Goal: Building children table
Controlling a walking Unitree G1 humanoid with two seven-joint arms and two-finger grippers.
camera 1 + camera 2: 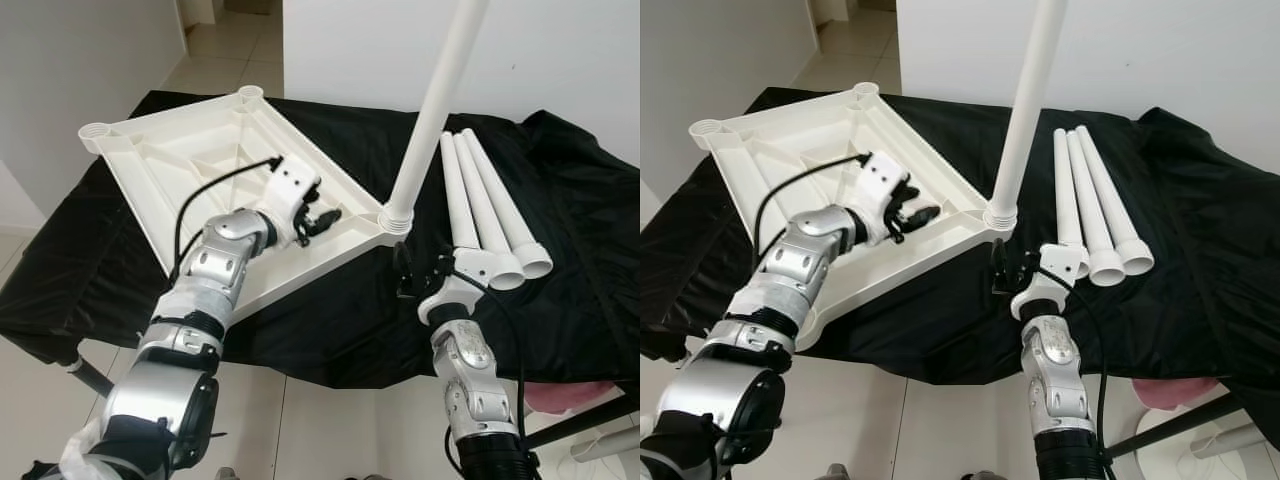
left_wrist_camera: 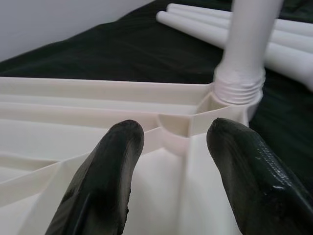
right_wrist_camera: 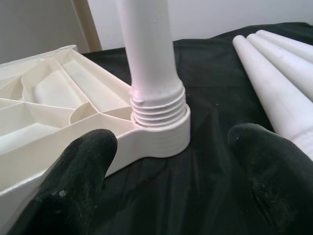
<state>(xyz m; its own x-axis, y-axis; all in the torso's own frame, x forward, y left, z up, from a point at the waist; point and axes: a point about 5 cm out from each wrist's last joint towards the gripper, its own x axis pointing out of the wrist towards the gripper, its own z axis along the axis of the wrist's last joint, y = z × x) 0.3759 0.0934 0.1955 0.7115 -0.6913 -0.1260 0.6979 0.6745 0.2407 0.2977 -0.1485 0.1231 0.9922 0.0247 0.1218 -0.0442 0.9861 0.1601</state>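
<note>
Right wrist view shows the right end effector [image 3: 166, 191] spread wide before the leg [image 3: 146, 54] screwed into the tabletop [image 1: 190, 150]. Left end effector [image 2: 171, 161] gapes over its ribs; no writing is readable

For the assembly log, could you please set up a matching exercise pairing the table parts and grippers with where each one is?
Things:
1. upright leg
2. three loose legs
3. left gripper
4. right gripper

Places:
A. lying side by side on the black cloth
B. over the ribbed underside of the tabletop
C. standing in the tabletop's corner socket
D. open, low beside that corner socket, on nothing

Pairs: 1-C, 2-A, 3-B, 4-D
</note>
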